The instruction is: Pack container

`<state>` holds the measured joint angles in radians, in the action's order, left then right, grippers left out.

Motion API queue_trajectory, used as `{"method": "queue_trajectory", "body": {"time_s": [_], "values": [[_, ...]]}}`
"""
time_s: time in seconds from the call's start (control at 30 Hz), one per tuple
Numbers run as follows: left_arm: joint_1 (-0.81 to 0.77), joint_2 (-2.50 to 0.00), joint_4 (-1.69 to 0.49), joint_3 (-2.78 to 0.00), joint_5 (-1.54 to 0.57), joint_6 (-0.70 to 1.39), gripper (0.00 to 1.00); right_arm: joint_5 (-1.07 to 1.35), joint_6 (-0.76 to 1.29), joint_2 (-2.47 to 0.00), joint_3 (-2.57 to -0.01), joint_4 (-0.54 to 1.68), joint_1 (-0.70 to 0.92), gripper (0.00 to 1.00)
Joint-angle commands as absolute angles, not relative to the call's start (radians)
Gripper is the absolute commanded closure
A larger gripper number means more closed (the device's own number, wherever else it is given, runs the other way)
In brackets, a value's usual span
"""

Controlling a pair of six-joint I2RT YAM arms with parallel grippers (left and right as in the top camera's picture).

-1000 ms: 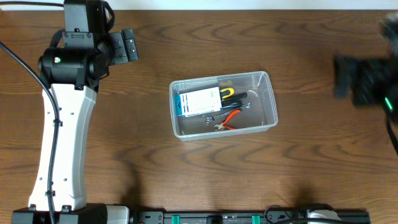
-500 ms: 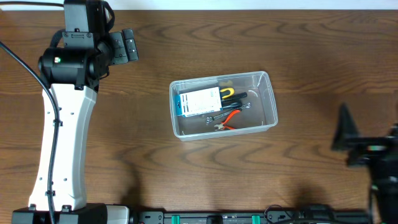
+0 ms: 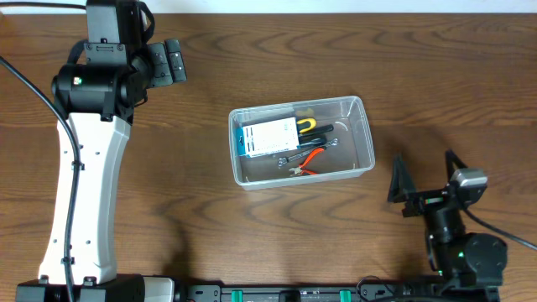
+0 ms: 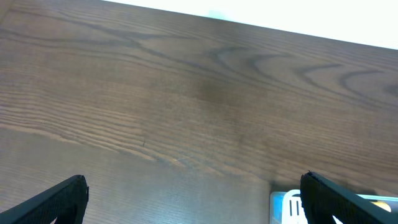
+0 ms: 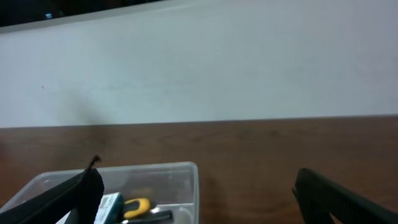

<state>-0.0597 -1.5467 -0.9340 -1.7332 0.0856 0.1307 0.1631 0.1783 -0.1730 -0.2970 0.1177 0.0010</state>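
Note:
The clear plastic container (image 3: 367,144) sits at the table's middle. In it lie a blue-and-white box (image 3: 267,137), a yellow-handled tool (image 3: 309,126), a black-handled tool and red-handled pliers (image 3: 312,159). My left gripper (image 3: 176,60) is open and empty at the far left, well away from the container. In the left wrist view (image 4: 196,208) a corner of the box (image 4: 286,205) shows. My right gripper (image 3: 425,174) is open and empty at the front right, right of the container. In the right wrist view (image 5: 199,205) the container (image 5: 155,167) and the yellow handle (image 5: 135,205) lie ahead.
The left arm's white link (image 3: 84,184) stretches along the table's left side. The right arm's base (image 3: 466,256) sits at the front right edge. A pale wall (image 5: 199,62) stands beyond the table's far edge.
The right arm swept from the far right edge down to the front right, near its base, fingers now pointing toward the table's far edge. The left arm and the container's contents have not moved.

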Motion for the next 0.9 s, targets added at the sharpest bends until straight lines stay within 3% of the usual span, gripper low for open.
{"method": "queue_trajectory", "body": {"time_s": [0.0,0.53,0.87], "values": [[-0.056,-1.549,-0.933,-1.732,0.095,0.133,0.02,0.177,0.239,-0.104,-0.235,0.101,-0.006,0.01],[-0.056,-1.549,-0.933,-1.732,0.095,0.133,0.02,0.177,0.213,-0.006,-0.035,0.102,-0.006,0.01],[-0.056,-1.549,-0.934,-1.732,0.095,0.133,0.02,0.207,-0.025,-0.005,-0.024,0.097,0.034,0.01]]}}
